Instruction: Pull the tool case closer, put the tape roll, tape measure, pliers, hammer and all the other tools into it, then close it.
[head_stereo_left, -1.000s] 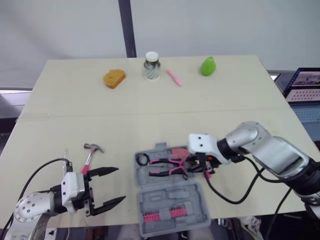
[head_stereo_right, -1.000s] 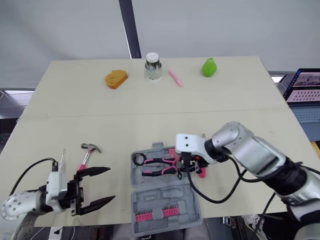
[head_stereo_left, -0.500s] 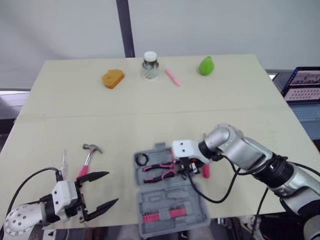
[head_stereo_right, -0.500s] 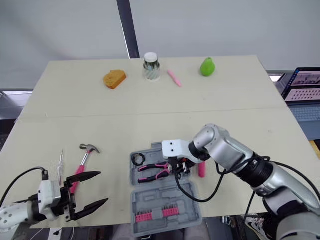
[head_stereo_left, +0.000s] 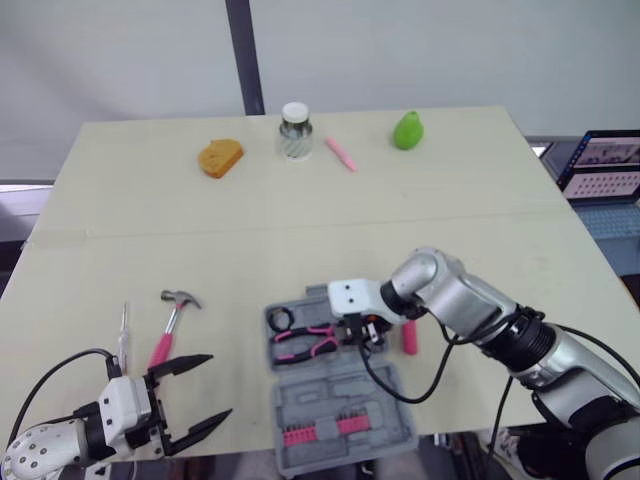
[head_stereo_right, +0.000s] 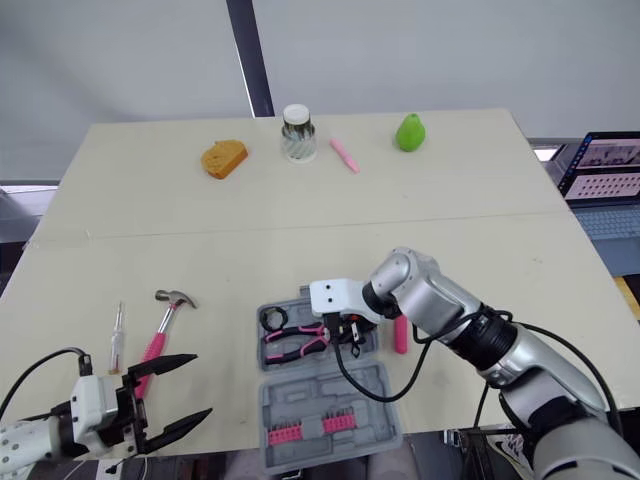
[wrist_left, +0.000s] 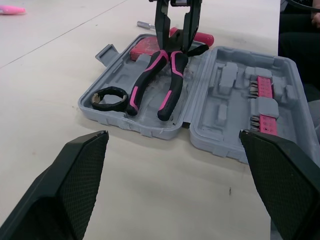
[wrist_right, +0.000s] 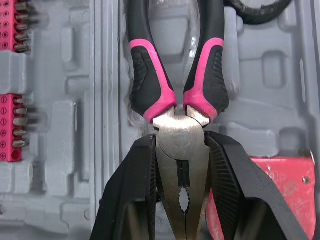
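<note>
Inside the matt grey plastic tool case (wrist_left: 222, 117), the pliers (wrist_right: 179, 142) show dull bare metal and smooth pink-and-black grips.

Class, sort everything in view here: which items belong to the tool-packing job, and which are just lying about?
Job: tool case, pliers, tape roll, hammer, screwdriver, pink-handled tool beside the case.

Lying about: orange bread-like piece, glass jar, pink pen, green pear-shaped object, laptop.

An open grey plastic tool case (head_stereo_left: 340, 395) lies near centre on the pale tabletop (head_stereo_left: 300, 230), with pink-handled pliers (head_stereo_left: 305, 340) and a black tape roll (head_stereo_left: 281, 320) in its far half. A pink-handled hammer (head_stereo_left: 168, 322) and a slim metal screwdriver (head_stereo_left: 124, 330) lie to its left. A lidded glass jar (head_stereo_left: 293, 130) stands far behind.
</note>
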